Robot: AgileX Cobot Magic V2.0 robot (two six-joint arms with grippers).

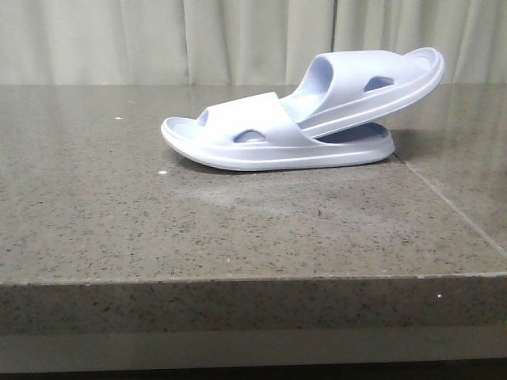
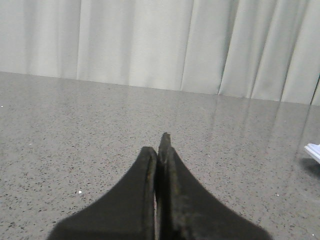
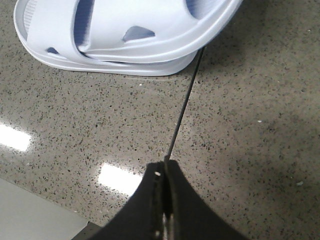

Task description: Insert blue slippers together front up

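The two blue slippers sit nested at the middle back of the granite table. The lower slipper (image 1: pixel 261 142) lies flat on its sole, toe to the left. The upper slipper (image 1: pixel 372 87) is pushed under the lower one's strap and tilts up to the right. Both show in the right wrist view, the lower one (image 3: pixel 65 57) beneath the upper one (image 3: pixel 165 30). My right gripper (image 3: pixel 164 167) is shut and empty, over the table short of the slippers. My left gripper (image 2: pixel 159 150) is shut and empty over bare table; a slipper edge (image 2: pixel 314 150) peeks in. Neither gripper shows in the front view.
A thin seam (image 1: pixel 451 204) in the tabletop runs from the slippers toward the front right; it also shows in the right wrist view (image 3: pixel 182 115). The table's front edge (image 1: pixel 253 281) is near the camera. Pale curtains (image 1: pixel 158 39) hang behind the table.
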